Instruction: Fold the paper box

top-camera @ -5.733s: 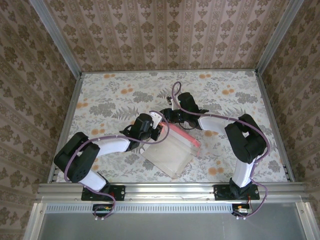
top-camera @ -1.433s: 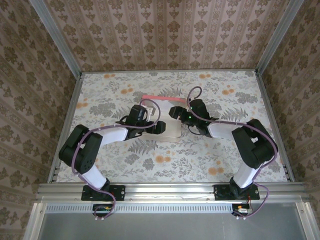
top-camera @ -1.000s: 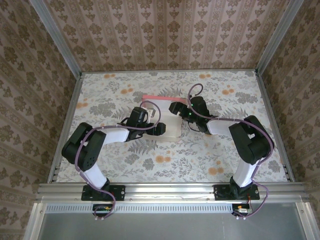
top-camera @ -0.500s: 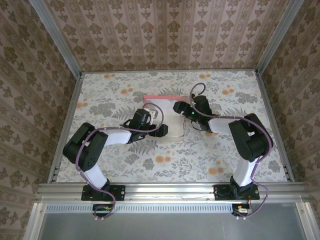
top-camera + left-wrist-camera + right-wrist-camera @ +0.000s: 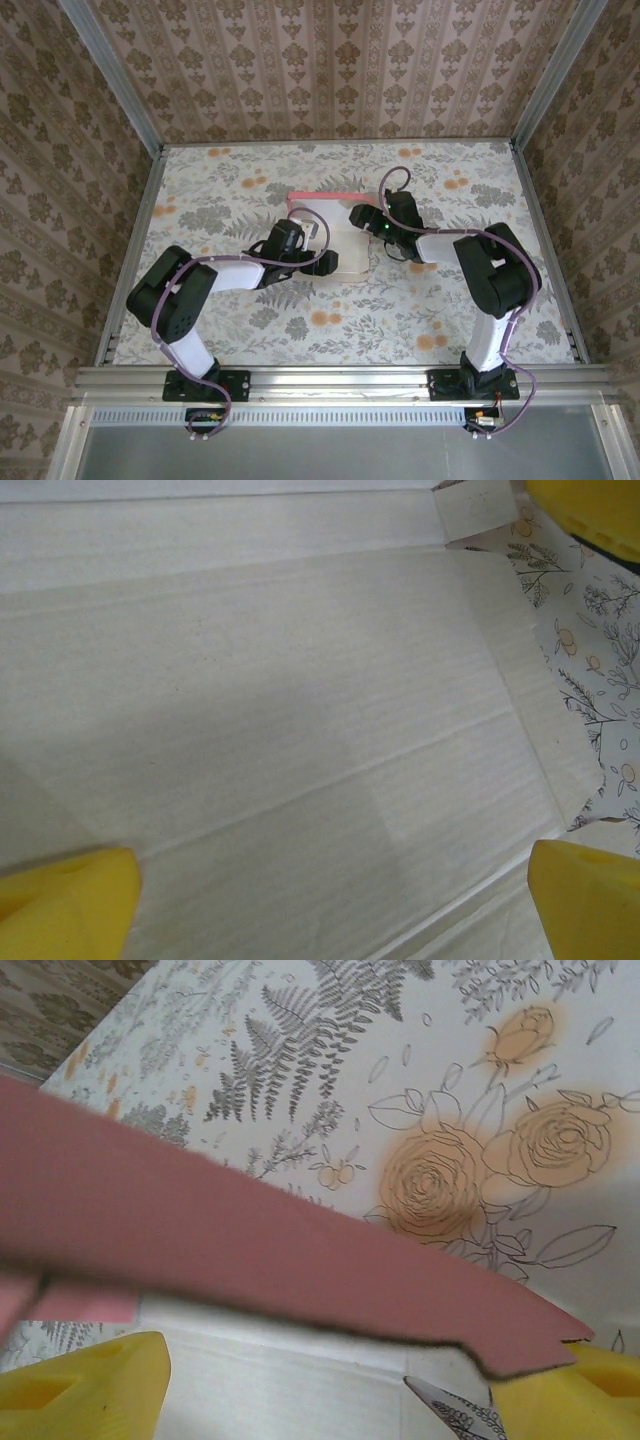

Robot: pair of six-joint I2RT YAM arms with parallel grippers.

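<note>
At frame centre, the left gripper (image 5: 325, 900) spreads wide over the pale inside of the paper box (image 5: 345, 240). The right gripper (image 5: 325, 1390), fingers also wide, straddles its pink flap (image 5: 200, 1250).

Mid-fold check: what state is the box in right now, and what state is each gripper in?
paper box: opened out on the table, pale inner side up, far pink flap tilted up.
left gripper: open wide over the box's pale inner face, holding nothing.
right gripper: open at the raised pink flap, with no visible grip on it.
</note>
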